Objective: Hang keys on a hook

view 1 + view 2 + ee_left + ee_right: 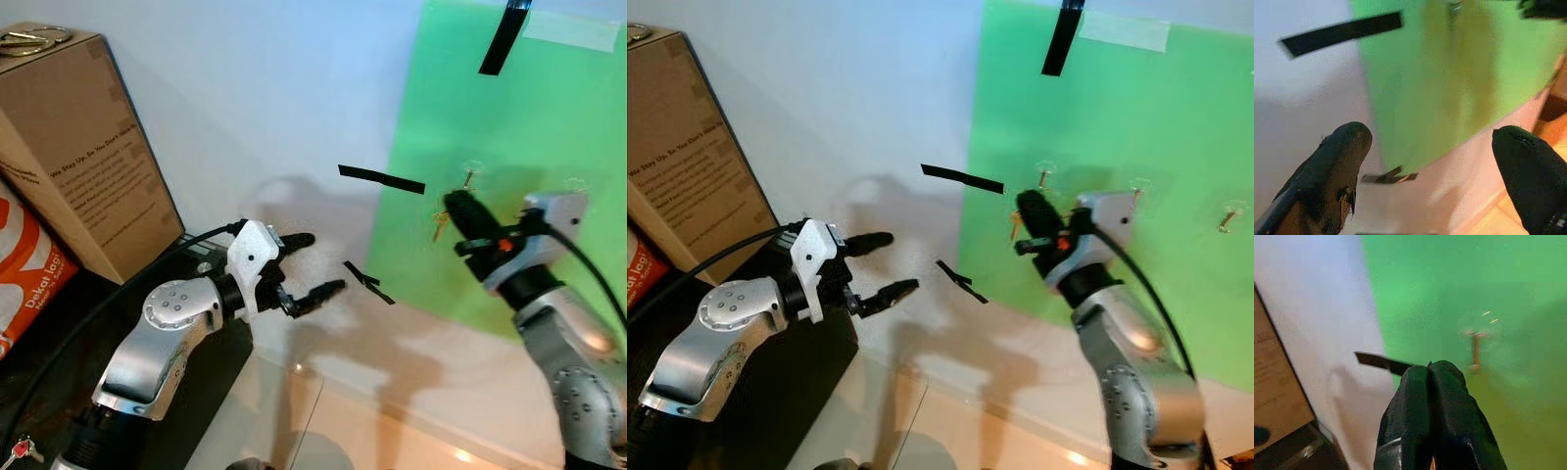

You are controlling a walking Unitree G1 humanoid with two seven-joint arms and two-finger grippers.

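Observation:
On the wall hangs a green sheet (509,127) with small clear hooks; the nearest hook (468,178) sits just above my right gripper (456,204). That gripper is shut, and a small golden key (440,227) dangles at its tip, close against the sheet. In the right wrist view the closed fingers (1429,382) point at the sheet, with the hook (1476,347) slightly beyond and beside them. My left gripper (312,264) is held out open toward the white wall, left of the sheet, holding nothing.
Two more hooks (1135,196) (1229,217) stand further right on the sheet. Black tape strips (382,180) mark the wall. A cardboard box (78,147) with a metal ring (29,39) on top and an orange package (24,279) stand on a dark table (59,343) at the left.

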